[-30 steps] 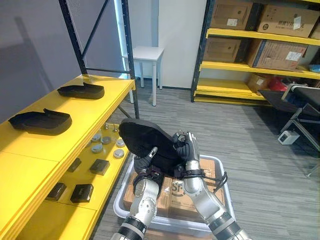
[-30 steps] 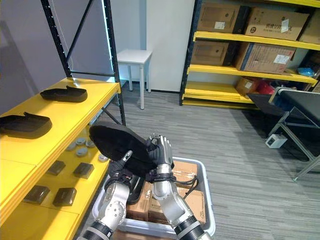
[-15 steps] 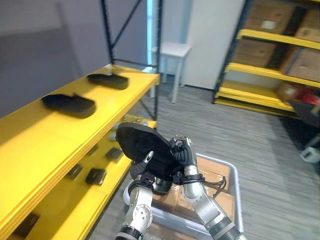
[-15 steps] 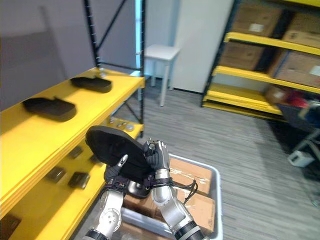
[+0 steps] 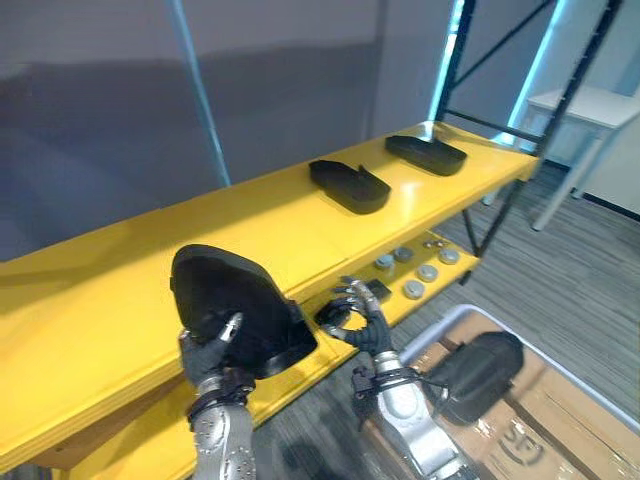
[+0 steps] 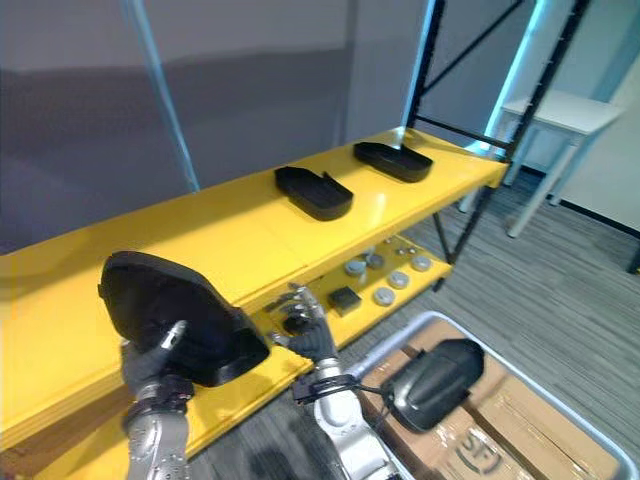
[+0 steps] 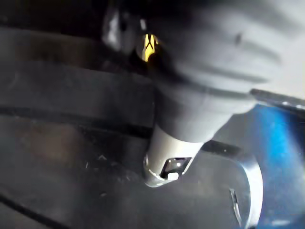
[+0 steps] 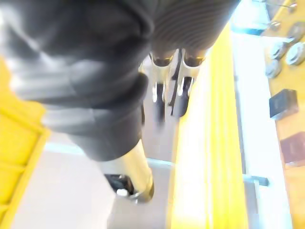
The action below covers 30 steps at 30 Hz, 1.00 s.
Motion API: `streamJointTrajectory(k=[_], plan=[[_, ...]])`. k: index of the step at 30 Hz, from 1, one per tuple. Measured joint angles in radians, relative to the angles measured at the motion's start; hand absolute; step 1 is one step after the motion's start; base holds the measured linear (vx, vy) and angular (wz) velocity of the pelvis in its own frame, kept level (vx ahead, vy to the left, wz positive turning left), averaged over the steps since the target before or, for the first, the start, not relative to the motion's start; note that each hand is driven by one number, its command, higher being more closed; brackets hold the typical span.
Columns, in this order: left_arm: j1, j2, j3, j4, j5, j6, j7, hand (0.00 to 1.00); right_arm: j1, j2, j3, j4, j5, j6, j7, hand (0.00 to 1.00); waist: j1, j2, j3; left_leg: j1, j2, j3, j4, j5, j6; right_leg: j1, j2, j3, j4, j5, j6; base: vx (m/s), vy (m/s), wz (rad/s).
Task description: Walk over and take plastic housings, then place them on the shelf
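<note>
- Left eye view, set against half a second ago: the right hand (image 5: 362, 322) has come off the held housing (image 5: 235, 305). It now hangs just in front of the yellow shelf (image 5: 100, 290), fingers loosely spread with nothing in them.
- The left hand (image 5: 210, 352) now carries that housing alone, thumb pressed on its face and fingers curled behind it.
- The camera has swung round to face the shelf; the things lying on the shelf have not moved.
- The held housing stands tilted on edge at the front edge of the shelf's top board; whether it touches the board cannot be told.
- Black plastic housings number four: the held one and three more.
- Two lie on the shelf's top board toward its far end, the nearer housing (image 5: 350, 187) and the farther housing (image 5: 427, 153).
- The fourth housing (image 5: 480, 365) rests in the grey bin (image 5: 470, 308) on the floor beside the shelf.
- On the shelf's lower board lie at least five round silver discs (image 5: 412, 290).
</note>
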Motion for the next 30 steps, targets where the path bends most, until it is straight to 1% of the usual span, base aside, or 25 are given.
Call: streamJointTrajectory(k=[1,2,3,4,5,6,7,9,10,11,12,13,14,15,17,18,20,22,24,25,27,28,29,30], plan=[[-0.002,0.01,-0.01,-0.017,0.021,0.007,-0.003,1.0,0.006,-0.013,-0.028,-0.027,0.0,0.0,0.002,0.0,-0.006,-0.003,0.001,0.022,-0.024,-0.023,0.001,-0.019,0.012,-0.014,-0.064,0.013,0.134,0.011,-0.033,0.18,0.299,0.62],[-0.008,0.024,-0.02,-0.019,0.035,0.009,-0.005,1.0,0.011,-0.02,-0.047,-0.048,0.0,0.0,0.007,0.0,-0.015,-0.003,0.001,0.041,-0.037,-0.044,0.0,-0.036,0.023,-0.041,-0.103,0.073,0.237,0.043,-0.085,0.15,0.307,0.71],[-0.022,0.043,-0.039,-0.02,0.048,0.012,-0.008,1.0,0.019,-0.028,-0.069,-0.066,0.0,-0.001,0.011,0.0,-0.027,0.0,0.004,0.056,-0.039,-0.072,0.0,-0.053,0.032,-0.09,-0.098,0.222,0.336,0.033,-0.102,0.11,0.205,0.88],[-0.054,0.067,-0.054,-0.02,0.051,0.014,-0.014,1.0,0.036,-0.032,-0.083,-0.1,0.003,-0.002,0.026,0.0,-0.046,0.0,0.004,0.056,-0.027,-0.126,-0.002,-0.064,0.043,-0.158,0.001,0.43,0.433,-0.147,-0.057,0.11,0.054,1.02],[-0.08,0.072,-0.056,-0.02,0.051,0.015,-0.015,1.0,0.054,-0.039,-0.092,-0.133,0.019,-0.003,0.044,0.0,-0.064,0.0,0.005,0.056,-0.024,-0.168,-0.007,-0.064,0.043,-0.185,0.092,0.533,0.448,-0.252,-0.068,0.15,-0.022,1.33],[-0.113,0.075,-0.056,-0.017,0.052,0.015,-0.016,1.0,0.073,-0.042,-0.116,-0.163,0.039,-0.006,0.059,0.0,-0.083,-0.002,0.006,0.064,-0.033,-0.215,-0.014,-0.064,0.043,-0.209,0.192,0.625,0.409,-0.321,-0.07,0.18,-0.051,1.24],[-0.133,0.077,-0.056,-0.013,0.052,0.015,-0.018,1.0,0.086,-0.041,-0.14,-0.175,0.06,-0.017,0.068,0.0,-0.092,-0.002,0.009,0.073,-0.043,-0.246,-0.022,-0.064,0.043,-0.225,0.25,0.679,0.35,-0.336,-0.073,0.15,-0.052,1.19],[-0.167,0.086,-0.058,-0.005,0.071,0.015,-0.025,1.0,0.114,-0.042,-0.196,-0.185,0.111,-0.032,0.078,0.0,-0.108,-0.005,0.016,0.073,-0.058,-0.305,-0.022,-0.065,0.04,-0.262,0.335,0.8,0.221,-0.333,-0.074,0.13,-0.109,1.04],[-0.184,0.101,-0.06,0.005,0.088,0.016,-0.027,1.0,0.137,-0.042,-0.226,-0.196,0.128,-0.033,0.08,0.0,-0.112,-0.013,0.021,0.071,-0.066,-0.338,-0.02,-0.064,0.029,-0.265,0.365,0.86,0.125,-0.297,-0.084,0.13,-0.191,1.27],[-0.19,0.107,-0.068,0.029,0.089,0.022,-0.034,1.0,0.174,-0.053,-0.259,-0.209,0.157,-0.037,0.082,0.0,-0.123,0.002,0.03,0.073,-0.077,-0.384,-0.021,-0.067,0.005,-0.246,0.373,0.852,0.106,-0.227,-0.079,0.15,-0.166,0.98],[-0.188,0.107,-0.067,0.036,0.089,0.033,-0.038,1.0,0.192,-0.065,-0.279,-0.21,0.172,-0.037,0.084,0.0,-0.107,0.028,0.033,0.069,-0.059,-0.391,-0.02,-0.067,-0.005,-0.232,0.383,0.83,0.08,-0.226,-0.086,0.17,-0.148,0.66],[-0.188,0.106,-0.066,0.035,0.089,0.036,-0.042,1.0,0.2,-0.075,-0.284,-0.21,0.186,-0.037,0.087,0.0,-0.106,0.037,0.037,0.069,-0.053,-0.397,-0.022,-0.066,-0.008,-0.221,0.388,0.82,0.066,-0.223,-0.09,0.18,-0.097,0.31],[-0.196,0.103,-0.066,0.035,0.089,0.038,-0.054,1.0,0.218,-0.083,-0.292,-0.213,0.216,-0.037,0.102,0.0,-0.112,0.048,0.037,0.069,-0.041,-0.417,-0.028,-0.063,-0.016,-0.193,0.4,0.791,0.031,-0.212,-0.099,0.16,-0.1,0.45],[-0.206,0.102,-0.068,0.037,0.084,0.046,-0.068,1.0,0.236,-0.083,-0.294,-0.23,0.235,-0.036,0.113,0.0,-0.119,0.048,0.037,0.071,-0.034,-0.433,-0.03,-0.064,-0.022,-0.171,0.406,0.769,0.011,-0.212,-0.1,0.17,-0.115,0.49],[-0.218,0.103,-0.069,0.049,0.07,0.046,-0.092,1.0,0.263,-0.08,-0.298,-0.292,0.244,-0.037,0.136,0.0,-0.12,0.05,0.036,0.071,-0.032,-0.451,-0.032,-0.066,-0.027,-0.155,0.407,0.742,-0.004,-0.212,-0.1,0.14,-0.074,0.41],[-0.246,0.104,-0.078,0.077,0.025,0.049,-0.101,1.0,0.28,-0.08,-0.299,-0.33,0.277,-0.037,0.152,0.0,-0.122,0.051,0.036,0.067,-0.035,-0.472,-0.032,-0.064,-0.029,-0.141,0.404,0.721,-0.015,-0.212,-0.1,0.09,-0.021,0.47],[-0.296,0.114,-0.088,0.131,-0.029,0.056,-0.108,1.0,0.294,-0.08,-0.302,-0.358,0.292,-0.038,0.164,0.0,-0.127,0.051,0.036,0.058,-0.045,-0.486,-0.031,-0.056,-0.034,-0.133,0.394,0.698,-0.021,-0.216,-0.101,0.03,0.029,0.48],[-0.353,0.161,-0.118,0.194,-0.115,0.068,-0.127,1.0,0.311,-0.08,-0.301,-0.367,0.316,-0.038,0.176,0.0,-0.129,0.057,0.04,0.055,-0.056,-0.492,-0.04,-0.047,-0.029,-0.132,0.387,0.685,-0.019,-0.225,-0.102,-0.02,0.044,0.27],[-0.43,0.255,-0.164,0.279,-0.229,0.098,-0.157,1.0,0.342,-0.08,-0.29,-0.369,0.317,-0.036,0.188,0.0,-0.139,0.063,0.042,0.053,-0.063,-0.484,-0.042,-0.047,-0.027,-0.134,0.379,0.687,-0.018,-0.229,-0.099,-0.05,0.049,0.03],[-0.453,0.279,-0.177,0.302,-0.256,0.105,-0.165,1.0,0.353,-0.08,-0.287,-0.369,0.317,-0.035,0.192,0.0,-0.143,0.063,0.042,0.05,-0.063,-0.474,-0.045,-0.049,-0.027,-0.137,0.378,0.687,-0.019,-0.229,-0.1,-0.08,0.05,-0.06],[-0.596,0.377,-0.258,0.432,-0.389,0.146,-0.191,1.0,0.391,-0.087,-0.262,-0.377,0.312,-0.025,0.201,0.0,-0.159,0.066,0.041,0.02,-0.056,-0.433,-0.045,-0.057,-0.023,-0.168,0.377,0.692,-0.02,-0.227,-0.099,-0.08,0.038,-0.08],[-0.639,0.396,-0.28,0.469,-0.409,0.155,-0.194,1.0,0.401,-0.093,-0.25,-0.383,0.312,-0.022,0.201,0.0,-0.16,0.068,0.042,0.012,-0.052,-0.413,-0.046,-0.054,-0.02,-0.175,0.377,0.695,-0.022,-0.224,-0.096,-0.04,0.035,-0.14],[-0.711,0.437,-0.32,0.531,-0.449,0.179,-0.196,1.0,0.416,-0.103,-0.224,-0.39,0.313,-0.015,0.207,0.0,-0.168,0.068,0.042,0.0,-0.049,-0.394,-0.045,-0.049,-0.014,-0.191,0.377,0.71,-0.025,-0.21,-0.096,-0.03,0.045,-0.2],[-0.738,0.458,-0.339,0.558,-0.463,0.186,-0.198,1.0,0.42,-0.106,-0.207,-0.392,0.313,-0.012,0.211,0.0,-0.17,0.068,0.042,-0.002,-0.049,-0.384,-0.045,-0.043,-0.011,-0.198,0.377,0.719,-0.026,-0.206,-0.094,-0.01,0.049,-0.31]])
